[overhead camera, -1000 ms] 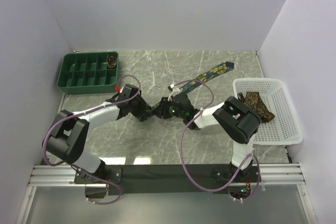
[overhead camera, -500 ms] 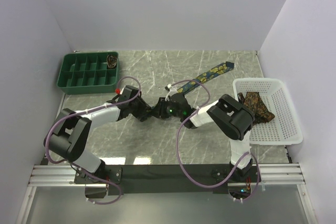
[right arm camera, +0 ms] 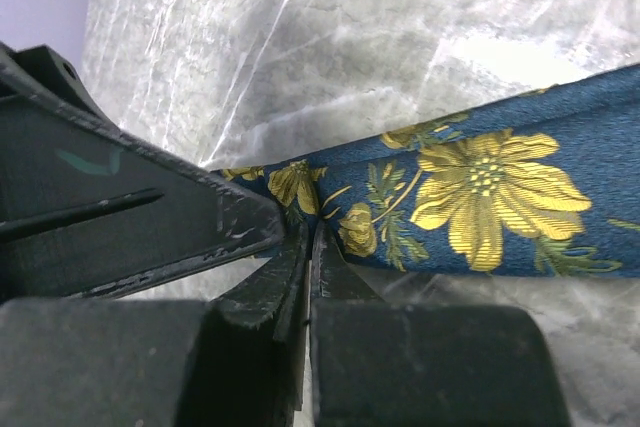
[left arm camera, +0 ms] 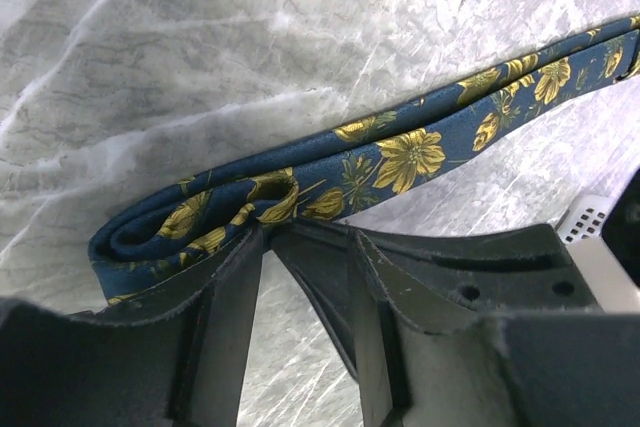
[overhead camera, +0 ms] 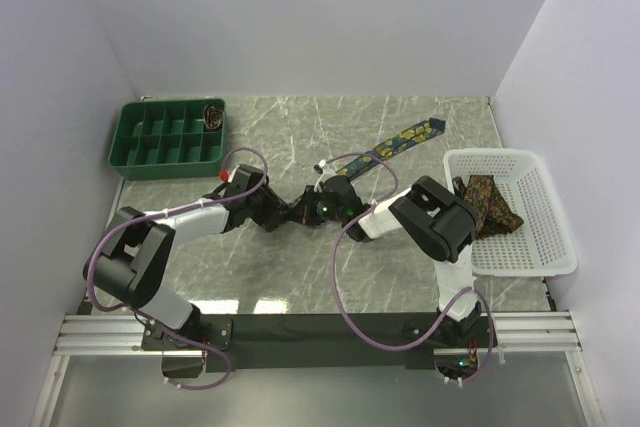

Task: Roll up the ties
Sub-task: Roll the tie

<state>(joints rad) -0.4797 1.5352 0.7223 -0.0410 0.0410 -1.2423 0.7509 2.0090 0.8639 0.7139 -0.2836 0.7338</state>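
I read left claw point(left arm camera: 300, 239) half open, tips at folded end of navy yellow-floral fabric necktie point(left arm camera: 410, 157). Right claw point(right arm camera: 312, 237) fully closed against tie edge; pinch unconfirmed.

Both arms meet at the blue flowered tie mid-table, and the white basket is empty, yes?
Not empty: the top view shows brown patterned ties lying in the white basket. The rest is right.

The navy floral tie point(left arm camera: 400, 157), folded over at its left end, touches the parted claw point(left arm camera: 305, 237).
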